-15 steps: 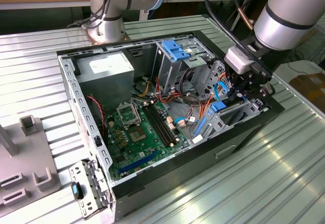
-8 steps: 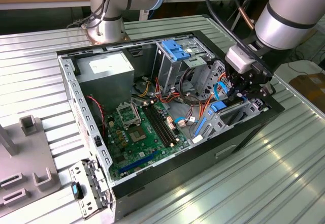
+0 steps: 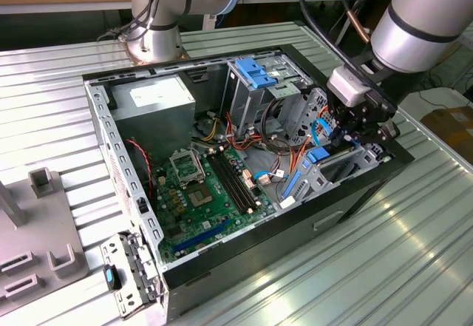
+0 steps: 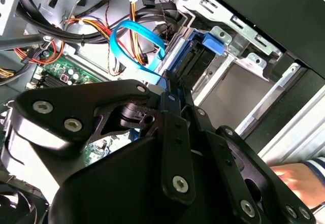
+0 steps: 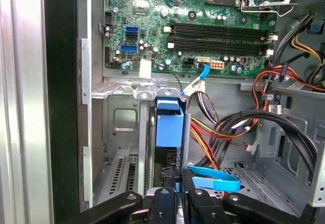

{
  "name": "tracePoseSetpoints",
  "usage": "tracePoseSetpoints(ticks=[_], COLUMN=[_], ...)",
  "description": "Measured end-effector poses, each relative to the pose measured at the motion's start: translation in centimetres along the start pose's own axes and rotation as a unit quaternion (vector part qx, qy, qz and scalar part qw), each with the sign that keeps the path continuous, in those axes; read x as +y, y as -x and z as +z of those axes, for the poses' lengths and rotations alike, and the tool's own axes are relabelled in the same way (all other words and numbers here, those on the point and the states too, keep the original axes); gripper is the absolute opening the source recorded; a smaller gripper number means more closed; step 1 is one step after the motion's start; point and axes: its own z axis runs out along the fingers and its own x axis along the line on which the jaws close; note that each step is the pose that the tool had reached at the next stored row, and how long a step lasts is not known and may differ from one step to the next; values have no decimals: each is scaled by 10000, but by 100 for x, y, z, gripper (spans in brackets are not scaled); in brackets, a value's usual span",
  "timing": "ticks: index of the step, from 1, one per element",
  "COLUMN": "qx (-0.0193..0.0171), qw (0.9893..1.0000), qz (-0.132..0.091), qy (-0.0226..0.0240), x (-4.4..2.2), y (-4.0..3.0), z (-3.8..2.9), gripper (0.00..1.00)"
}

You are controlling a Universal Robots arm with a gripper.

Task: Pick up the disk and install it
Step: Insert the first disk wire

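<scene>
Disk [image 5: 169, 125] stands on edge in the stamped metal bay [image 5: 119, 127] at the front corner of the black case [image 3: 281, 237], so you can count the pick-up as done. The install looks partway: whether the bright blue plastic carrier is fully seated, I cannot tell. Your pincer [image 5: 176, 176] is narrow, its black fingers seemingly pinched on the disk's dark edge. Note the textures: matte blue plastic against dull, perforated sheet steel, and a glossy thin blue ribbon cable [image 5: 216, 179] curling just beside the fingers. Rubbery black and orange wires [image 5: 264, 122] loop nearby. The green motherboard [image 5: 203, 10] lies flat beyond the bay. The case itself rests on your ribbed metal worktop [image 3: 384, 267].
</scene>
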Motion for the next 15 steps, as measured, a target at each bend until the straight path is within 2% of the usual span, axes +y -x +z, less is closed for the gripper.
tracePoseSetpoints(ticks=[1, 12, 15], qx=[-9, -6, -6], qw=[10000, 10000, 10000], qz=[3, 29, 29], qy=[0, -2, -2], x=[0, -4, -2], y=[0, -5, -40], z=[3, -23, -26], gripper=[16, 16, 16])
